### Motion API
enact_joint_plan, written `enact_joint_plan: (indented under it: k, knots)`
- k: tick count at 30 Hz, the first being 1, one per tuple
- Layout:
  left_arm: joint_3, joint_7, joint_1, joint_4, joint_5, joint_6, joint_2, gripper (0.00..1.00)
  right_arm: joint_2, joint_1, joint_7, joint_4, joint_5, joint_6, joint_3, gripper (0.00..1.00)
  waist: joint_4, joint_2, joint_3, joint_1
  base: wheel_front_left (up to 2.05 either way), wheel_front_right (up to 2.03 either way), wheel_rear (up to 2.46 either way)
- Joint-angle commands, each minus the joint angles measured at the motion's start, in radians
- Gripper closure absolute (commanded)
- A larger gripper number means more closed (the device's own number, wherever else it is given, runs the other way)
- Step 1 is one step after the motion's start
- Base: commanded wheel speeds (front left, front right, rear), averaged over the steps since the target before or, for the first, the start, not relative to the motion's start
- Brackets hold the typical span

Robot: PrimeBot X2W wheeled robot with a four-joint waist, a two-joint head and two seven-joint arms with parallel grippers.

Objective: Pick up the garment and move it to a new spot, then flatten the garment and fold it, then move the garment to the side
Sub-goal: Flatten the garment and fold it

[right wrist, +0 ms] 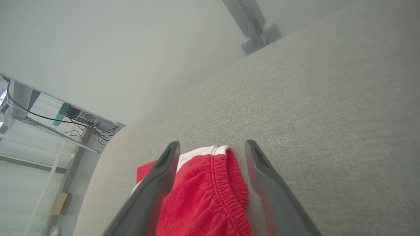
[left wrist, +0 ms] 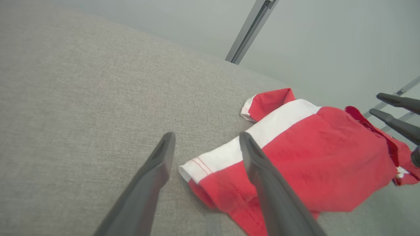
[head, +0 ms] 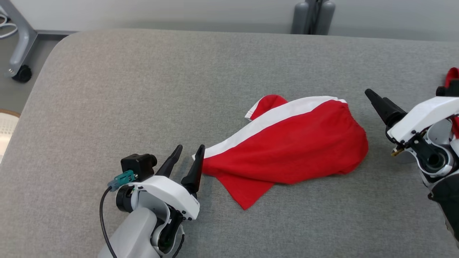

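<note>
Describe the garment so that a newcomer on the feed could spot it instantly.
On the wide grey cushioned surface, look right of centre, between the left gripper and the right gripper. The red shorts lie crumpled there, marked by a white side stripe and a gathered elastic waistband.

The right gripper [right wrist: 212, 143] hangs with jaws spread wide and empty over the red garment [right wrist: 203, 200]. The garment's gathered waistband [right wrist: 229, 186] and white stripe [right wrist: 200, 152] lie between the fingers on the grey cushion [right wrist: 328, 98]. Far left stands a cabled desk [right wrist: 75, 116], with perhaps a box [right wrist: 61, 203] below it, too blurred to be sure.
</note>
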Motion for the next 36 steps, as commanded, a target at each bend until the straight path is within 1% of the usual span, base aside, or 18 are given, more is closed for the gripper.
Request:
enact_joint_plan:
  k: [1,4,6,8,17,31,36]
  knots:
    - [-0.007,-0.004,-0.024,-0.002,0.003,-0.006,-0.001,0.0,0.001,-0.037,0.022,0.034,0.019,0.0,0.011,0.0,0.023,0.0,0.023,0.0,0.0,0.0,0.0]
    - [-0.019,-0.005,-0.036,-0.001,0.004,-0.01,-0.007,0.0,0.001,-0.078,0.066,0.093,0.036,0.0,0.029,0.0,0.043,0.0,0.039,0.0,0.0,0.0,0.0]
    - [-0.024,-0.004,-0.04,0.001,0.003,-0.012,-0.01,0.0,0.001,-0.092,0.081,0.11,0.038,0.0,0.036,0.0,0.049,0.0,0.044,0.0,0.0,0.0,0.0]
    - [-0.038,-0.005,-0.056,0.005,-0.001,-0.013,-0.013,0.0,0.004,-0.13,0.111,0.162,0.047,0.0,0.05,0.0,0.065,0.0,0.054,0.0,0.0,0.0,0.0]
    - [-0.071,-0.013,-0.072,0.01,-0.023,-0.018,-0.022,0.0,0.005,-0.19,0.167,0.251,0.068,0.0,0.084,0.0,0.09,0.0,0.07,0.0,0.0,0.0,0.0]
    - [-0.136,-0.011,-0.095,0.002,-0.05,-0.014,-0.026,0.0,-0.013,-0.23,0.24,0.281,0.122,0.0,0.11,0.0,0.124,0.0,0.105,0.0,0.0,0.0,0.0]
    - [-0.153,-0.019,-0.109,0.0,-0.065,-0.006,-0.027,0.0,-0.019,-0.237,0.248,0.282,0.132,0.0,0.118,0.0,0.136,0.0,0.112,0.0,0.0,0.0,0.0]
